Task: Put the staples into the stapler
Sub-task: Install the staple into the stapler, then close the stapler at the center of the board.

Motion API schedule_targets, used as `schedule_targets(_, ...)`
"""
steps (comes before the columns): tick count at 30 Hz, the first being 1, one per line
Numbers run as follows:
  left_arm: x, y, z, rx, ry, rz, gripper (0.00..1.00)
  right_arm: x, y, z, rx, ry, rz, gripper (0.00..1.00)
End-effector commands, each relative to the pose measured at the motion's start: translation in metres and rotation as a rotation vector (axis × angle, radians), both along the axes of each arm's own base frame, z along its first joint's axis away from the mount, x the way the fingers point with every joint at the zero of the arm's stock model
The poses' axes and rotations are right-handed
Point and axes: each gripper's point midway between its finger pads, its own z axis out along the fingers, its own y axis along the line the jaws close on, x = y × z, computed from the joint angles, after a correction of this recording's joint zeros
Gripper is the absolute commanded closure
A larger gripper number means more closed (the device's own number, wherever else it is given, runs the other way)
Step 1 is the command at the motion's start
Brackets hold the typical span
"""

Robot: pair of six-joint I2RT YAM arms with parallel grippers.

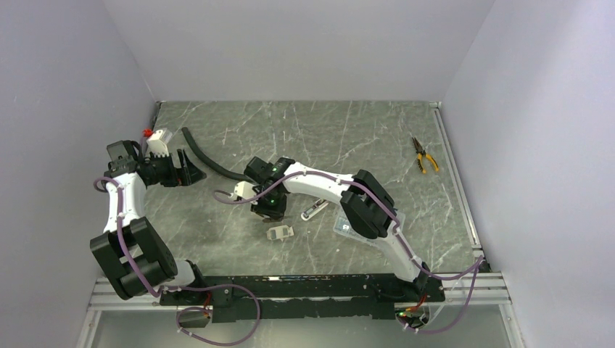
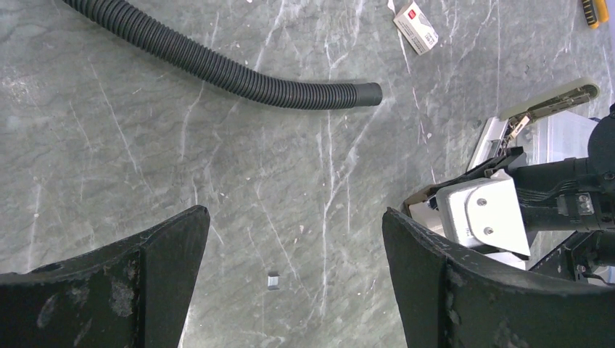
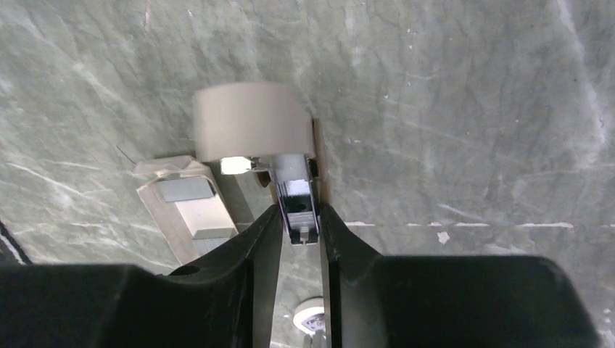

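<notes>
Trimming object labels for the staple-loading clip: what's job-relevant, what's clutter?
Job:
- stapler
- right pincer, gripping its metal channel
- small pale box beside it, possibly staples

Clutter:
- black corrugated hose
- yellow-handled pliers

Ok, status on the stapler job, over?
Left claw wide open, empty. Right claw pinching the stapler by its metal channel, top flipped open. Only a small box close beside it.

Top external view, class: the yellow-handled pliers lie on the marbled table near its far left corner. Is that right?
Wrong side. The yellow-handled pliers lie on the marbled table near its far right corner, as the top external view shows.
</notes>
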Motion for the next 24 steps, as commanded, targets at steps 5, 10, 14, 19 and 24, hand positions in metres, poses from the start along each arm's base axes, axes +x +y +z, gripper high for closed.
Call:
schedule_targets(5, 0.008, 0.003, 0.017, -0.002, -0.041, -0.008, 0.06, 0.000, -0.001, -0.011, -0.009, 0.006, -0.012, 0.68)
schedule_targets(10, 0.009, 0.005, 0.016, 0.008, -0.039, -0.005, 0.06, 0.003, 0.003, -0.002, 0.013, 0.001, -0.017, 0.65)
schedule_targets(14, 0.010, 0.008, 0.015, 0.022, -0.039, -0.001, 0.06, 0.008, 0.007, 0.012, 0.047, -0.001, -0.026, 0.59)
schedule_targets(19, 0.012, 0.011, 0.016, 0.037, -0.039, 0.002, 0.06, 0.008, 0.012, 0.036, 0.108, 0.011, -0.020, 0.49)
schedule_targets(24, 0.017, 0.012, 0.022, 0.062, -0.086, -0.021, 0.05, 0.012, 0.012, 0.059, 0.160, -0.009, -0.029, 0.43)
